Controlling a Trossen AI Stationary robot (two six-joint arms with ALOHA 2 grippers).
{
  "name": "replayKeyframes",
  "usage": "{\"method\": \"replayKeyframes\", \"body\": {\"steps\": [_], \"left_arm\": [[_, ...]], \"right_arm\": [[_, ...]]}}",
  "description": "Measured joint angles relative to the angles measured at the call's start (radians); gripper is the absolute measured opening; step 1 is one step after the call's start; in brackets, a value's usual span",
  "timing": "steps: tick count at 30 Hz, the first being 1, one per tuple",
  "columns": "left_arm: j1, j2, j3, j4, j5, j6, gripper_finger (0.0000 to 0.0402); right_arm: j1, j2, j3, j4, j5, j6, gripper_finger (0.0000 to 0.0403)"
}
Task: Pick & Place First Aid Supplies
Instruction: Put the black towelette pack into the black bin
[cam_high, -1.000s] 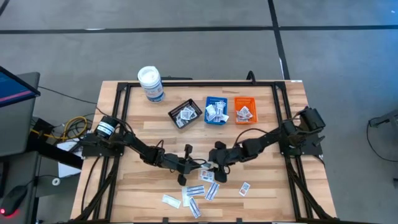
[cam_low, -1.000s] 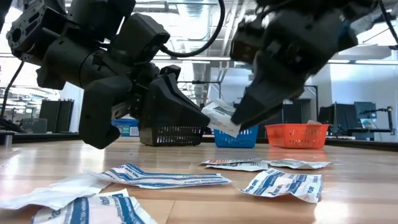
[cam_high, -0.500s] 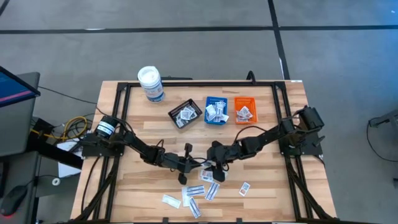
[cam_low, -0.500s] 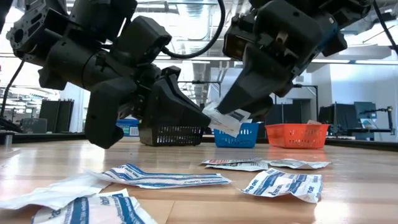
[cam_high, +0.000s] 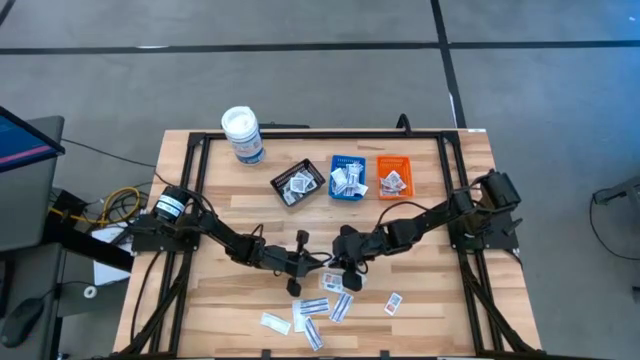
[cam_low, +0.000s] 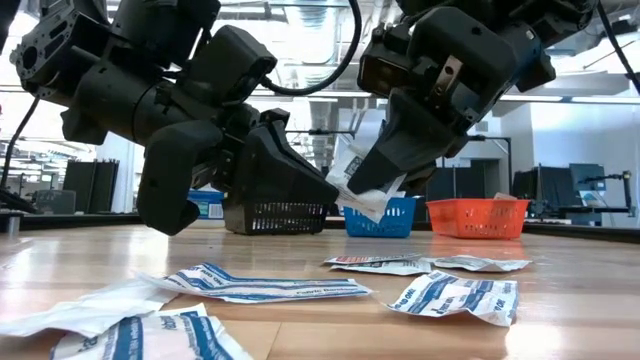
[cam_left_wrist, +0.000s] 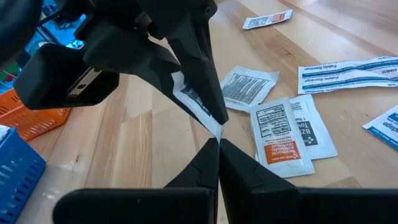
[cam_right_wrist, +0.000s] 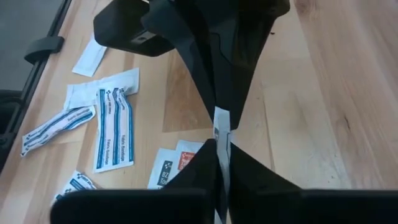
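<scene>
One first aid packet (cam_low: 362, 192), small, white and dark-printed, hangs in the air over the table's front middle. My left gripper (cam_high: 322, 266) and my right gripper (cam_high: 345, 262) meet tip to tip there, both shut on it. In the low view the left gripper (cam_low: 332, 190) comes in from the table's left and the right gripper (cam_low: 372, 185) slants down from the right. Several more packets (cam_high: 320, 308) lie flat on the wood below and nearer the front edge. My left gripper pinches the packet's near corner (cam_left_wrist: 213, 126) between its two fingertips, coming almost level from the table's left. The packet is lifted clear of the table and tilted. My right gripper pinches the packet's other end (cam_right_wrist: 221, 129) between its two fingers, slanting down from the table's right. In its wrist view the packet shows edge-on as a thin white strip running between the fingers. The packet stays clear of the table.
A black tray (cam_high: 297, 184), a blue tray (cam_high: 347, 177) and an orange tray (cam_high: 393, 177), each with packets inside, stand in a row behind the grippers. A white canister (cam_high: 242, 134) stands at the far left. A black frame rail (cam_high: 190, 160) borders the table.
My right gripper has shut on the packet that my left gripper holds in the air; a second ago its fingers stood open around it. It has also tipped a little. The packet stays at the same height, clear of the table.
</scene>
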Motion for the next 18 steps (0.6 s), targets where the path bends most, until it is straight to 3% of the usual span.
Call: {"method": "replayKeyframes", "body": {"steps": [9,18], "left_arm": [[0.000,0.000,0.000,-0.002,-0.024,-0.017,0.0006],[0.000,0.000,0.000,0.002,-0.029,-0.018,0.0006]], "right_arm": [[0.000,0.000,0.000,-0.001,0.007,0.000,0.0007],[0.010,0.000,0.000,-0.038,0.079,0.033,0.0086]]}}
